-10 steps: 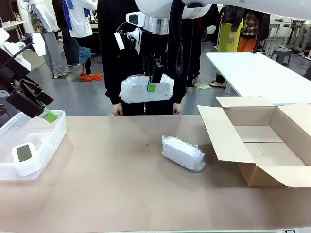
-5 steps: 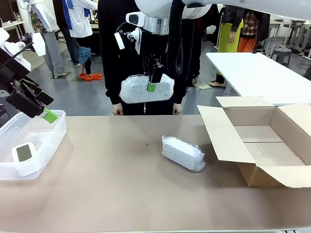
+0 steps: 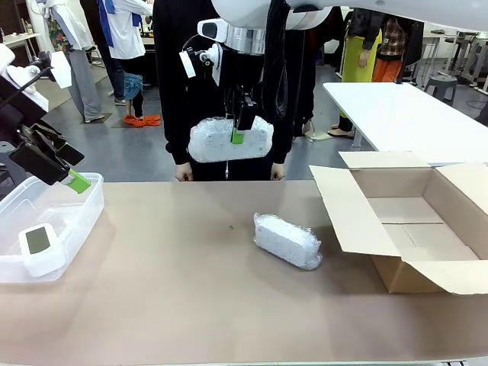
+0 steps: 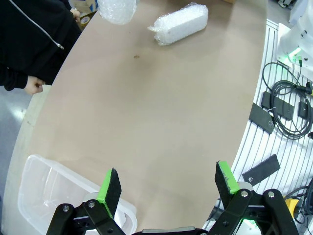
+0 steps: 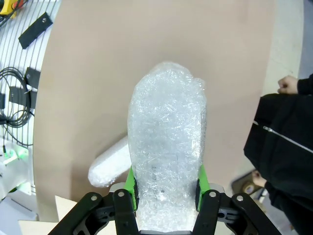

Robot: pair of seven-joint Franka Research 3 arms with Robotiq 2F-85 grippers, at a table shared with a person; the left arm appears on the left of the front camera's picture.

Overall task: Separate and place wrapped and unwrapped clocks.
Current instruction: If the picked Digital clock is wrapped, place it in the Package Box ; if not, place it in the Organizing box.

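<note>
Right gripper (image 5: 166,182) pinches wrapped bundle (image 5: 166,122) across its width, aloft far-centre; likely light, squashy, slippery. Left gripper (image 4: 167,176) fingers wide, empty.

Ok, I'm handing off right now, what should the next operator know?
Right gripper: shut on a bubble-wrapped bundle, held high over the table near its far edge.
Left gripper: open, empty, above the clear bin.
Done: bare digital clock lies in the bin.
To do: place the held bundle, likely in the open cardboard box; second bundle lies mid-table, untouched.
</note>
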